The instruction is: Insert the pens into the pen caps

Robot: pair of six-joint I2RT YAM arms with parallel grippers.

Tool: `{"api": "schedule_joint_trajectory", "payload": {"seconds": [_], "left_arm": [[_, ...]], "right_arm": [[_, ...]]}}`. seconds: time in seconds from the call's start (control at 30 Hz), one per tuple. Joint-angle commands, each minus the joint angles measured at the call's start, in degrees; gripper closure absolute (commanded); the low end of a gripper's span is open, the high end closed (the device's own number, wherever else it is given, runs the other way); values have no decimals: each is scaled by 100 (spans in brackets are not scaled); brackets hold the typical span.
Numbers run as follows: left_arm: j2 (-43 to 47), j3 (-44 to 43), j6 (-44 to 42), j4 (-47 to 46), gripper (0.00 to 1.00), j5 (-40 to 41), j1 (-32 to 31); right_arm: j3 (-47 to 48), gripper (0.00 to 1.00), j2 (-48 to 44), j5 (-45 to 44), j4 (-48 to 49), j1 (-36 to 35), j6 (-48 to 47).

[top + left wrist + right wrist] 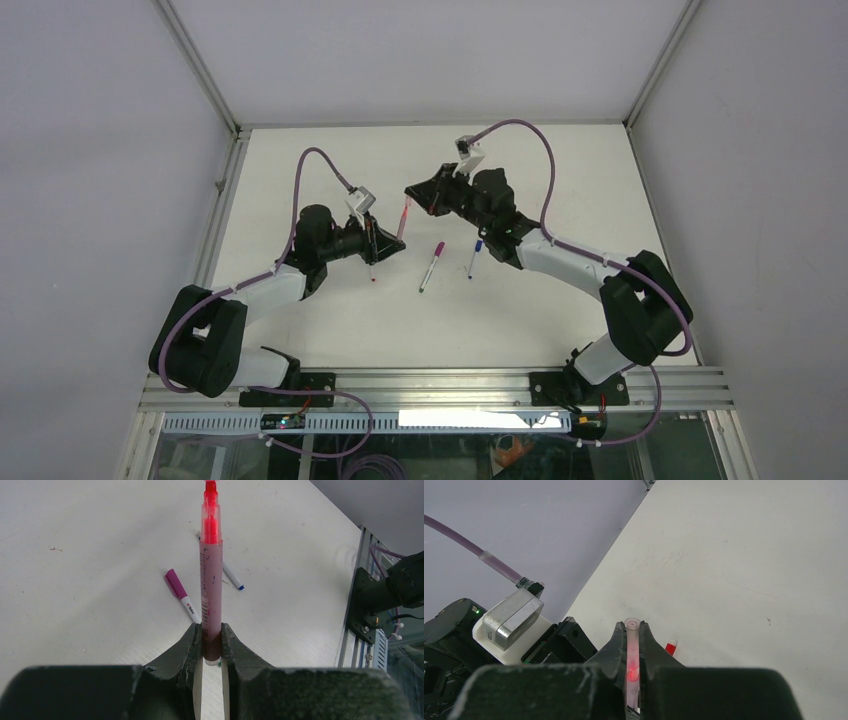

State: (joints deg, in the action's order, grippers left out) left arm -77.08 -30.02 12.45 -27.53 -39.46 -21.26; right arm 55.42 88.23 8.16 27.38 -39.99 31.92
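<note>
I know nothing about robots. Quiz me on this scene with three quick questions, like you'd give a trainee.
1. True or false: the left gripper is shut on a pinkish pen with a red tip.
2. The white pen lying beside the blue-tipped pen has an end of which colour? A green, B magenta, C yellow.
3. Fill in: the right gripper clamps a small translucent pink ____.
Key: 1 true; 2 B; 3 cap.
</note>
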Motion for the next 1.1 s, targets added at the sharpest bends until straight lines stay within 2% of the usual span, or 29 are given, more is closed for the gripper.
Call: {"api": "schedule_joint_trajectory", "payload": {"seconds": [0.0, 0.63, 1.07], "left_arm": [[167, 67, -53, -384, 100, -136, 68], [266, 113, -42, -376, 100, 18, 112], [495, -215, -116, -121, 100, 39, 113]], "right_arm": [[72, 100, -85, 71, 363, -126, 67], [-284, 100, -246, 155, 163, -329, 86], [-497, 100, -494, 147, -115, -496, -15]]}}
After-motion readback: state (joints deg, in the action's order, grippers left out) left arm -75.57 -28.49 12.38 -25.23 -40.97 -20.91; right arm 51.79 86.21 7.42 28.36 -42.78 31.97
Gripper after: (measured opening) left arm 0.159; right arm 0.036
